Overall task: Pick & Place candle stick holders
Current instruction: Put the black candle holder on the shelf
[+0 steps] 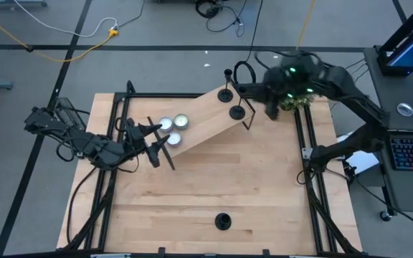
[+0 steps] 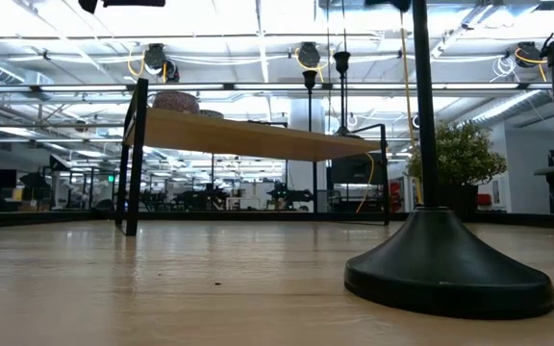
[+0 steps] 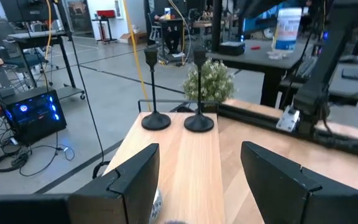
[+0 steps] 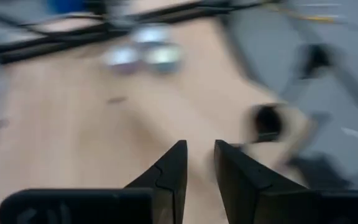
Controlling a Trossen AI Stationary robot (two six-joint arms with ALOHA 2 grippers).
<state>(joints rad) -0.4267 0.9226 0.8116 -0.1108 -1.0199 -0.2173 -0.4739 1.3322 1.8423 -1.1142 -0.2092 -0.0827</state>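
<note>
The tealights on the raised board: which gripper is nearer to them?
Left. The left gripper sits right beside the tealights at the board's lower-left end. The right gripper is at the board's far end, by two holders.

- The whole tabletop (image 1: 214, 186) is seen from straight above in the high view, with both arms and the surrounding floor included.
- The low view is set at tabletop level, facing across into the room; one candlestick holder (image 2: 447, 259) is seen very near, and the raised shelf (image 2: 248, 139) farther off.
- The left wrist view is directed along the shelf toward two holders (image 3: 176, 118) at its far end, which are also seen in the high view.
- The right wrist view is aimed down at the shelf, near it; the tealight discs (image 4: 143, 53) are shared with the high view.
</note>
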